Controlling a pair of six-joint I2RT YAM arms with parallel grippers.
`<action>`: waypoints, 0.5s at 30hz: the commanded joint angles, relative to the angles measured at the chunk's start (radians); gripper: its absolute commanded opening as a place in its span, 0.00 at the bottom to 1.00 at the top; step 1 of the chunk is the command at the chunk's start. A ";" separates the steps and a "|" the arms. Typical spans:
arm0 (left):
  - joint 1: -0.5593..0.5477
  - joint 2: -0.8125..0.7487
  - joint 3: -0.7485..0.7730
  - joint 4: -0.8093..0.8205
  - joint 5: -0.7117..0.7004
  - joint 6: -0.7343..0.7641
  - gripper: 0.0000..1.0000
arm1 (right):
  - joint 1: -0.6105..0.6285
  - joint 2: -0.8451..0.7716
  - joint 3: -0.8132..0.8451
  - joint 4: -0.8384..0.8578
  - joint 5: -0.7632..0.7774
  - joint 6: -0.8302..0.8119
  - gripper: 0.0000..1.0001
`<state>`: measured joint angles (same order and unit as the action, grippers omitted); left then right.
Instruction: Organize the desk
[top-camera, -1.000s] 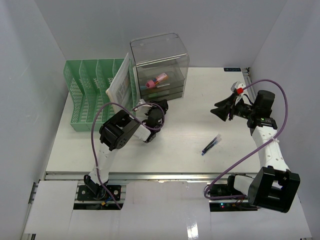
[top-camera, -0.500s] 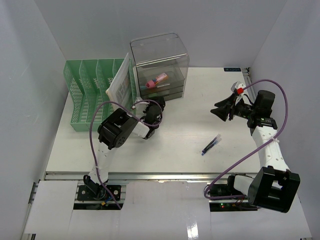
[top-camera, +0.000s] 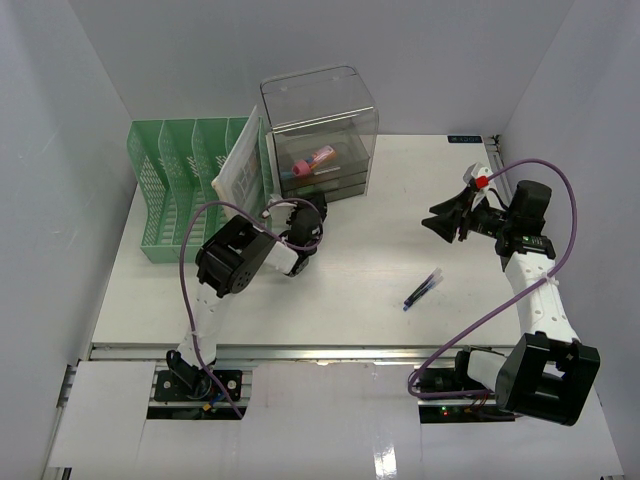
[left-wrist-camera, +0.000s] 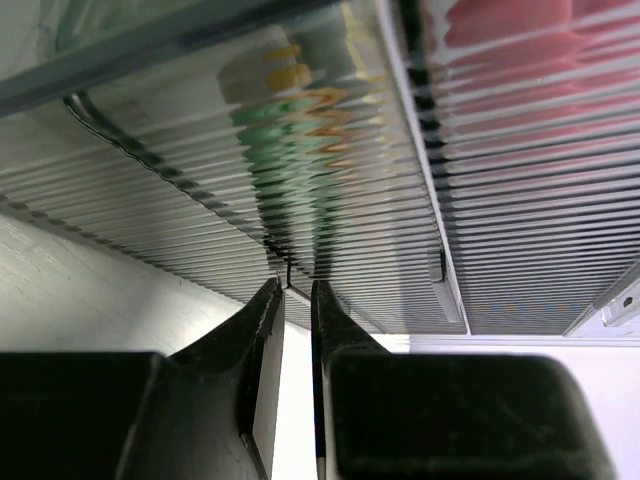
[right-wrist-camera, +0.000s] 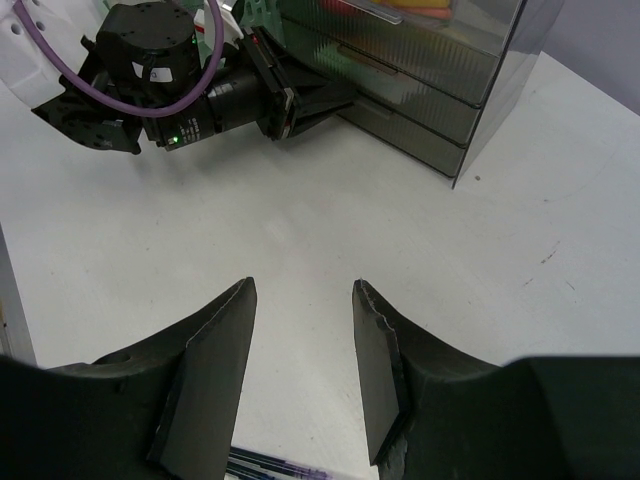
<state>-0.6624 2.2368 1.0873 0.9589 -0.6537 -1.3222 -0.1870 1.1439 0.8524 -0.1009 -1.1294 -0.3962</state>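
White desk (top-camera: 380, 290) spreads below the left end effector (left-wrist-camera: 297, 292) and right end effector (right-wrist-camera: 302, 288).

The top camera looks down from behind the arm bases over the whole white flat table (top-camera: 370, 270). The left wrist camera sits very close against the clear grey ribbed drawer box (left-wrist-camera: 450, 200). The right wrist camera faces it from across the table, farther off; all three share that box.
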 joint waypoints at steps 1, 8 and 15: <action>0.004 -0.012 -0.013 0.012 0.041 0.009 0.09 | -0.008 -0.012 -0.019 0.031 -0.032 0.001 0.50; -0.036 -0.055 -0.094 0.079 0.078 0.010 0.00 | -0.008 -0.002 -0.023 0.032 -0.038 0.000 0.50; -0.116 -0.118 -0.189 0.124 0.067 0.028 0.00 | -0.007 0.007 -0.029 0.035 -0.040 -0.001 0.50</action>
<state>-0.7144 2.1997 0.9575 1.0748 -0.6051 -1.3253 -0.1898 1.1475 0.8296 -0.0977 -1.1370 -0.3965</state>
